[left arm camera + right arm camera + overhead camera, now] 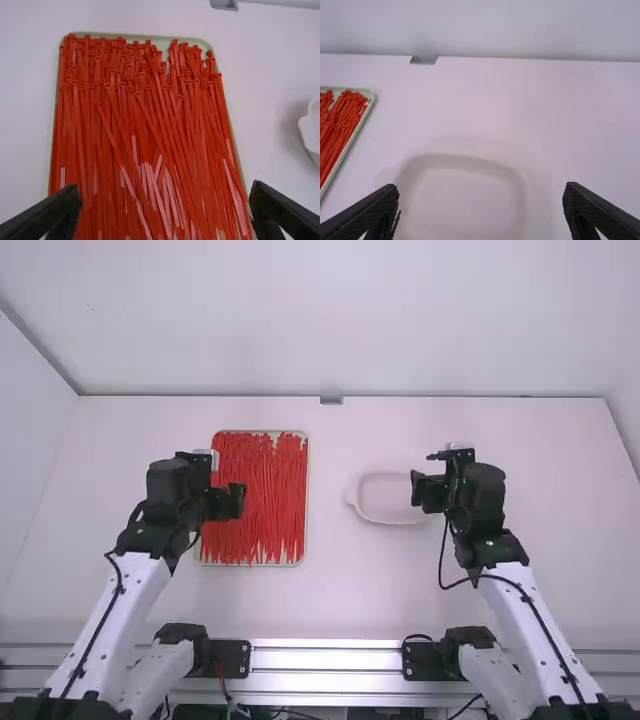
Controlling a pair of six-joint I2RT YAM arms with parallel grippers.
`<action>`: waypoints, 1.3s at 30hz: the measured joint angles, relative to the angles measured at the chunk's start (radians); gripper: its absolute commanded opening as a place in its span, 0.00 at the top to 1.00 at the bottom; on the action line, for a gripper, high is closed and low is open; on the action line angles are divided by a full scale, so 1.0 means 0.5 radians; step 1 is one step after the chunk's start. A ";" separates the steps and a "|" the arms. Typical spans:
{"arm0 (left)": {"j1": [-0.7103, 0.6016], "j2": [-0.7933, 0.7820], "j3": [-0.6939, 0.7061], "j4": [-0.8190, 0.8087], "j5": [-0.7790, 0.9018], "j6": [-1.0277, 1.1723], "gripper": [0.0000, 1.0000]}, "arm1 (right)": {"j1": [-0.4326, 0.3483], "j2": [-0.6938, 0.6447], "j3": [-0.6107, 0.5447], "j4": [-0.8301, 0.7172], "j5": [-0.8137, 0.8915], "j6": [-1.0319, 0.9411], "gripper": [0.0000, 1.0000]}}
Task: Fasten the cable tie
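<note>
Hovering wide open over the 9 o'clock side of the tray (pixel 305 490), the left gripper (pixel 165 220) is nearest the red cable ties (pixel 140 140), which lie 12-to-6, while the right gripper (pixel 480 220), also open, hangs above the white dish (pixel 385 498) at their 3 o'clock.

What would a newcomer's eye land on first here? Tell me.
The thick bundle of bright red cable ties heaped on a pale tray, on the left half of the table, stands out at once. Next comes the white dish to its right. The left gripper hangs open above the ties, the right gripper open above the dish.
</note>
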 measured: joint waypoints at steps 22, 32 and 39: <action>0.018 0.233 0.151 -0.068 0.059 -0.008 0.01 | 0.042 0.218 0.131 0.013 -0.027 0.002 0.02; 0.018 0.331 0.156 0.044 -0.034 -0.099 0.01 | 0.038 0.218 0.134 0.014 -0.025 0.002 0.02; 0.027 0.520 0.242 0.101 -0.041 -0.105 0.01 | 0.038 0.217 0.134 0.031 -0.013 0.007 0.02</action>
